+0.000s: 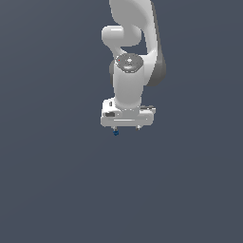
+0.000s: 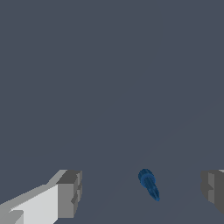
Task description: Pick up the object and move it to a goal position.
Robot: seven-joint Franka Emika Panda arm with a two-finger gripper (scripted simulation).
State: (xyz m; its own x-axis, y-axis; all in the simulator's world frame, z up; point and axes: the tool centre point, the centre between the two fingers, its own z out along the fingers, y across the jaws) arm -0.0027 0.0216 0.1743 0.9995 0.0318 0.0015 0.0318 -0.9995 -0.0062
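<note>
Nearest the wrist camera, a grey fingertip (image 2: 69,194) frames the blue object (image 2: 148,183), which lies between the spread fingers, nearer the far one. In the exterior view the gripper (image 1: 126,127) hangs just above it; centre, lower, then close.

Glossy white arm (image 1: 128,90), matt grey fingers (image 2: 70,194), ribbed blue object (image 2: 148,183), flat matt ground (image 1: 57,180).

exterior faces arm; wrist peers past pincer (image 2: 140,192), seemingly close.
</note>
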